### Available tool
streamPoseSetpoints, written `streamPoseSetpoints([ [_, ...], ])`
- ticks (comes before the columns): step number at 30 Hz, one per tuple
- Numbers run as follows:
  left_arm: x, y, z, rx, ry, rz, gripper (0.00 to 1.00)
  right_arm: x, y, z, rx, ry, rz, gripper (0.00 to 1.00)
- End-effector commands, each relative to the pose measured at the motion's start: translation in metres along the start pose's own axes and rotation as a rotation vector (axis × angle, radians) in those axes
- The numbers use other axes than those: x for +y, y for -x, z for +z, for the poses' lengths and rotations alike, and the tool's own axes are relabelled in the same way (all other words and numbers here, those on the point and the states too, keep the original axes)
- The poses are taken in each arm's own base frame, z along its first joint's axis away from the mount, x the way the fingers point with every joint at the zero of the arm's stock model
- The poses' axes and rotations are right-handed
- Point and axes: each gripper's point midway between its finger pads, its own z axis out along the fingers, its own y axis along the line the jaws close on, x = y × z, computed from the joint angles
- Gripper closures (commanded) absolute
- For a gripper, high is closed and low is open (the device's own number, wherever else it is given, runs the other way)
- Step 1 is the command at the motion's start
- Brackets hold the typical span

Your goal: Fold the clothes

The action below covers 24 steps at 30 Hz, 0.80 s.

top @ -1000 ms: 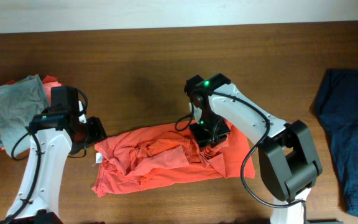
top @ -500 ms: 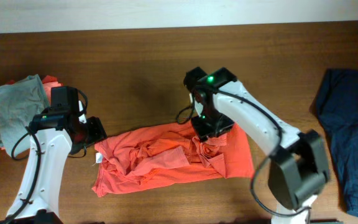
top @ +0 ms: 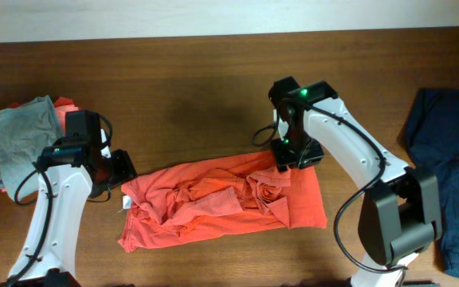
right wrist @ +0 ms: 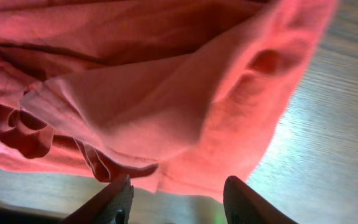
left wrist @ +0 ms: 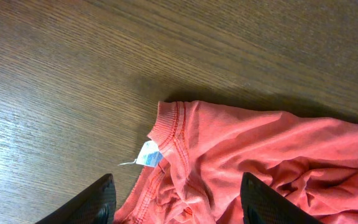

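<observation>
The T-shirt (top: 221, 203) lies crumpled in the middle of the tabletop (top: 174, 96). The left pincer (left wrist: 178, 186) stands released over its collar (left wrist: 169, 127); the right pincer (right wrist: 178, 186) is released too, above the opposite end.

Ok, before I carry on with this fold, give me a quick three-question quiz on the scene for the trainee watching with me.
1. True or false: the right gripper is clamped on the orange T-shirt.
2. Where does the navy garment lie? A. at the left end of the table. B. at its right end. C. under the orange T-shirt.
3. In the left wrist view, what small white thing sticks out at the T-shirt's collar?

Key:
1. False. Its jaws stand open above the cloth.
2. B.
3. A label.
</observation>
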Motion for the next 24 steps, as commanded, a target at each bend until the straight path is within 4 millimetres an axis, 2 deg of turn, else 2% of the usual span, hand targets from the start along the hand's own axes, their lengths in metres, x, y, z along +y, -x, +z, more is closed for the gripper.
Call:
streamPoseSetpoints([
  [1, -0.002, 0.007, -0.008, -0.029, -0.014, 0.011, 0.36, 0.014, -0.006, 0.018, 0.040, 0.073, -0.014, 0.48],
  [5, -0.002, 0.007, -0.008, -0.029, -0.014, 0.011, 0.36, 0.021, -0.006, 0.033, 0.034, 0.111, -0.020, 0.48],
  [8, -0.002, 0.007, -0.008, -0.029, -0.014, 0.011, 0.36, 0.021, -0.002, 0.037, 0.018, 0.113, -0.023, 0.49],
  [10, -0.002, 0.007, -0.008, -0.029, -0.014, 0.011, 0.36, 0.021, 0.002, 0.037, 0.000, 0.116, -0.025, 0.53],
  [11, -0.002, 0.007, -0.008, -0.029, -0.014, 0.011, 0.36, 0.022, 0.004, 0.037, -0.008, 0.117, -0.026, 0.59],
  [13, -0.002, 0.007, -0.008, -0.029, -0.014, 0.011, 0.36, 0.025, 0.006, 0.037, -0.017, 0.130, -0.032, 0.81],
  [14, -0.002, 0.007, -0.008, -0.029, -0.014, 0.011, 0.36, 0.031, 0.006, 0.036, -0.020, 0.154, -0.041, 0.87],
  [16, -0.002, 0.007, -0.008, -0.029, -0.014, 0.011, 0.36, 0.046, 0.006, 0.034, -0.025, 0.230, -0.104, 0.90],
  [18, -0.002, 0.007, -0.008, -0.029, -0.014, 0.011, 0.36, 0.062, 0.007, 0.031, -0.040, 0.302, -0.173, 0.89],
  [20, -0.002, 0.007, -0.008, -0.029, -0.014, 0.011, 0.36, 0.080, 0.010, 0.026, -0.072, 0.370, -0.254, 0.83],
  [24, -0.002, 0.007, -0.008, -0.029, -0.014, 0.011, 0.36, 0.096, 0.027, 0.023, -0.159, 0.392, -0.310, 0.53],
])
